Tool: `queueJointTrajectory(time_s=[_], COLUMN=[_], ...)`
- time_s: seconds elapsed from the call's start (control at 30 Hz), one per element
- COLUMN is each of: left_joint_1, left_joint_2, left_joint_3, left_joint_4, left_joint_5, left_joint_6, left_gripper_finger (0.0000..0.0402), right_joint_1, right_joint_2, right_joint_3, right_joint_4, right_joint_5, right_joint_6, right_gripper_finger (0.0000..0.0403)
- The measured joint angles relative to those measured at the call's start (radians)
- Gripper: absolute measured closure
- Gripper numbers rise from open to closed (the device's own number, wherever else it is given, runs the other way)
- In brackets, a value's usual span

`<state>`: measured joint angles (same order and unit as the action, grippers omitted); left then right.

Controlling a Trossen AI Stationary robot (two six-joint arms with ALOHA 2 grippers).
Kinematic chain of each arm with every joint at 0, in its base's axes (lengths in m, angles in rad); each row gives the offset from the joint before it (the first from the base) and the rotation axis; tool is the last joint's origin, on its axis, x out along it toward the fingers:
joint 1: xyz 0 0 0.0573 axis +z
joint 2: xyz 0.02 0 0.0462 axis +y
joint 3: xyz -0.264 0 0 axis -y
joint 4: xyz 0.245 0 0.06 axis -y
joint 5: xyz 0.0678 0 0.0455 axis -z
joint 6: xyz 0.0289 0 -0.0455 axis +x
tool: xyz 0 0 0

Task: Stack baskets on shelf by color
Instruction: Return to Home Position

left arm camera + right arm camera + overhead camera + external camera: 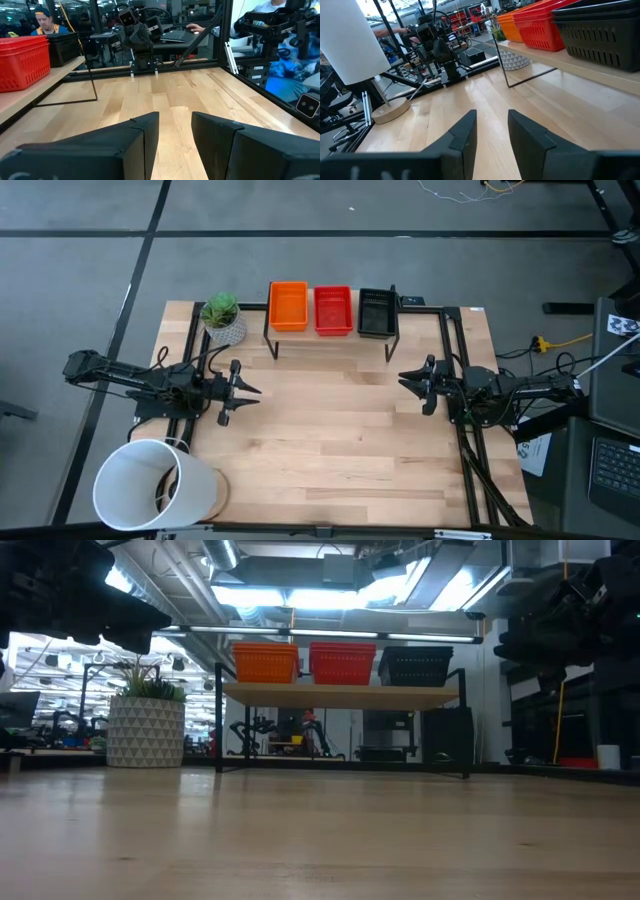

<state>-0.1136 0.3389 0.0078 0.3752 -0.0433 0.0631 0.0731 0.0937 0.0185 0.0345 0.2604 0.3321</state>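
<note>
Close in, see the left pincer (243, 391) and the right pincer (408, 382) over the desk (330, 450), facing each other, each with fingers a little apart and holding nothing. Farther off, beyond the gap between the two, find the baskets (342, 663) up on the shelf (340, 695) as an orange pile (288, 306), a red pile (333, 310) and a black pile (377, 312) side by side; likely light, thin and a bit bendy, so best pinched softly on a short end's rim. Open side up, long side seemingly running straight away from both pincers toward the desk's far edge.
</note>
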Motion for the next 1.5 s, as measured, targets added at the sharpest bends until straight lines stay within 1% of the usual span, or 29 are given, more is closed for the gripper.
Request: queueJointTrajectory(time_s=[0.3, 0.33, 0.47, 0.6, 0.67, 1.5], left_joint_1=[0.0, 0.0, 0.0, 0.0, 0.0, 0.0], left_joint_2=[0.0, 0.0, 0.0, 0.0, 0.0, 0.0], left_joint_3=[0.0, 0.0, 0.0, 0.0, 0.0, 0.0], left_joint_4=[0.0, 0.0, 0.0, 0.0, 0.0, 0.0], left_joint_5=[0.0, 0.0, 0.0, 0.0, 0.0, 0.0], left_joint_6=[0.0, 0.0, 0.0, 0.0, 0.0, 0.0], left_gripper_finger=[0.0294, 0.0294, 0.0294, 0.0294, 0.0294, 0.0294], right_joint_1=[0.0, 0.0, 0.0, 0.0, 0.0, 0.0], right_joint_2=[0.0, 0.0, 0.0, 0.0, 0.0, 0.0], right_joint_3=[0.0, 0.0, 0.0, 0.0, 0.0, 0.0], right_joint_4=[0.0, 0.0, 0.0, 0.0, 0.0, 0.02], right_joint_5=[0.0, 0.0, -0.001, 0.0, 0.0, 0.0], right_joint_6=[0.0, -0.017, -0.205, -0.304, -0.326, -0.314], right_gripper_finger=[0.0292, 0.0292, 0.0292, 0.0292, 0.0292, 0.0292])
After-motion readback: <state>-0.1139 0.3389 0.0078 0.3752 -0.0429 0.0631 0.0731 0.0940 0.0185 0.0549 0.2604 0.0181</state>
